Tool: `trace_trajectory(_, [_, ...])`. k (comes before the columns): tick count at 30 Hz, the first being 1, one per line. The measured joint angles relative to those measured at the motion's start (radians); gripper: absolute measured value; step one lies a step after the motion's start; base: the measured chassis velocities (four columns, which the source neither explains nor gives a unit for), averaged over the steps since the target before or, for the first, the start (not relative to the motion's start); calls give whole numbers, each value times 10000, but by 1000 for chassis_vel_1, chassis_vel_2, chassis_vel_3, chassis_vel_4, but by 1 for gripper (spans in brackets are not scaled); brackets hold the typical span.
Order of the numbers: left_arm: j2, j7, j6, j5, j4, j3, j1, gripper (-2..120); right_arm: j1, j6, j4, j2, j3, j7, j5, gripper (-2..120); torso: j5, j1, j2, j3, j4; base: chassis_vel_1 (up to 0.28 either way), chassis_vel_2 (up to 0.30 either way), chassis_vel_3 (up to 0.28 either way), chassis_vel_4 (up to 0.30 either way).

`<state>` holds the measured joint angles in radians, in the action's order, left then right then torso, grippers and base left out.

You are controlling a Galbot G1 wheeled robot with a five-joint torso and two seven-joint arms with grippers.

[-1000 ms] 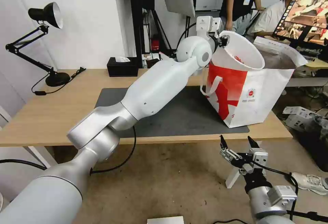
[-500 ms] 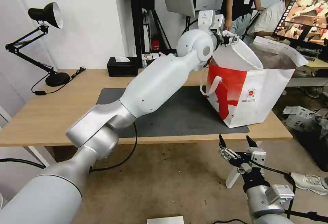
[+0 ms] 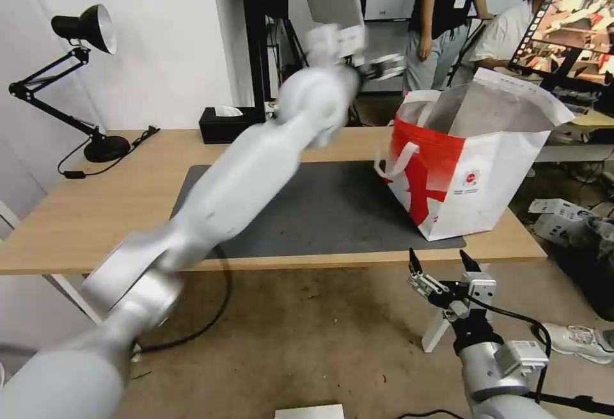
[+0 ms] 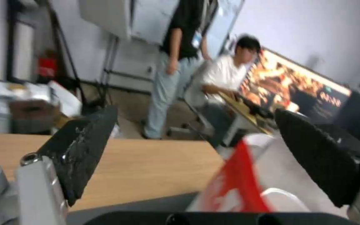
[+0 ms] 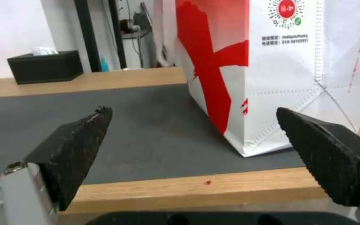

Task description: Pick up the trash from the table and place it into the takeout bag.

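The takeout bag (image 3: 473,169) stands upright on the grey mat (image 3: 320,208) near the table's (image 3: 96,214) right edge, while the left gripper (image 3: 384,67), fingers apart and empty, hangs above the far edge and the right gripper (image 3: 446,265) waits spread below the near edge.

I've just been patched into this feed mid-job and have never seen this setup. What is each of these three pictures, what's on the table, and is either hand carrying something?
This is a two-armed wheeled robot. The head view looks down from its head camera. The other two come from cameras on each wrist, looking out between that hand's two black fingers.

On the light-wood table lie a dark grey mat, a red-and-white takeout bag, a black tissue box and a desk lamp.

The left hand is raised beside the bag's mouth, open and carrying nothing. The right hand waits low in front of the table edge, also open and carrying nothing.
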<state>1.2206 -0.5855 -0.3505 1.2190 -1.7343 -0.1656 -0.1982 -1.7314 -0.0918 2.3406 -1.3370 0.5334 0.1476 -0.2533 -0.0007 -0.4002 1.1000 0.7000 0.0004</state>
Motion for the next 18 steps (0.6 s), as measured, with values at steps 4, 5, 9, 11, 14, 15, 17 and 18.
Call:
trace_trajectory(4, [-1296, 627, 307, -1162, -1821, 1272, -2175, 100, -13, 70, 21, 3, -26, 2, 252, 100, 3, 3, 0, -2, -8, 0, 0, 0, 0])
trace_trajectory(5, [-1637, 911, 404, -1660, -2314, 1824, -3059, 100, -17, 155, 38, 3, -29, 2, 338, 100, 0, 2, 0, 0, -5, 0, 0, 0, 0])
trace_trajectory(9, [-2474, 1493, 781, -3222, -3508, 3322, -5711, 100, -14, 317, 112, -6, -73, -7, 523, 100, -3, 3, 0, -1, 1, 0, 0, 0, 0])
trace_trajectory(11, [-2611, 1656, 879, -3753, -3929, 3969, -6718, 100, -12, 383, 113, -12, -116, -19, 558, 100, 2, 3, 1, -2, 0, 0, 0, 0, 0])
trace_trajectory(14, [-1881, 2570, 1152, -5860, -5264, 6341, -10021, 100, -12, 684, 97, -7, -120, -126, 1011, 100, 7, 3, 1, -3, -5, 0, 0, 0, 0])
trace_trajectory(15, [-1881, 2570, 1152, -5860, -5264, 6341, -10021, 100, -12, 684, 97, -7, -120, -126, 1011, 100, 7, 3, 1, -3, -5, 0, 0, 0, 0])
trace_trajectory(17, [-1045, 3521, 1523, -7242, -5784, 7308, -11835, 100, -20, 803, 89, -6, -84, -197, 1223, 100, 3, 3, 2, -2, -1, 0, 0, 0, 0])
trace_trajectory(18, [-556, 4052, 1754, -7818, -6030, 7696, -12703, 100, -19, 854, 89, -13, -74, -217, 1312, 100, 5, 4, 2, -2, -2, 0, 0, 0, 0])
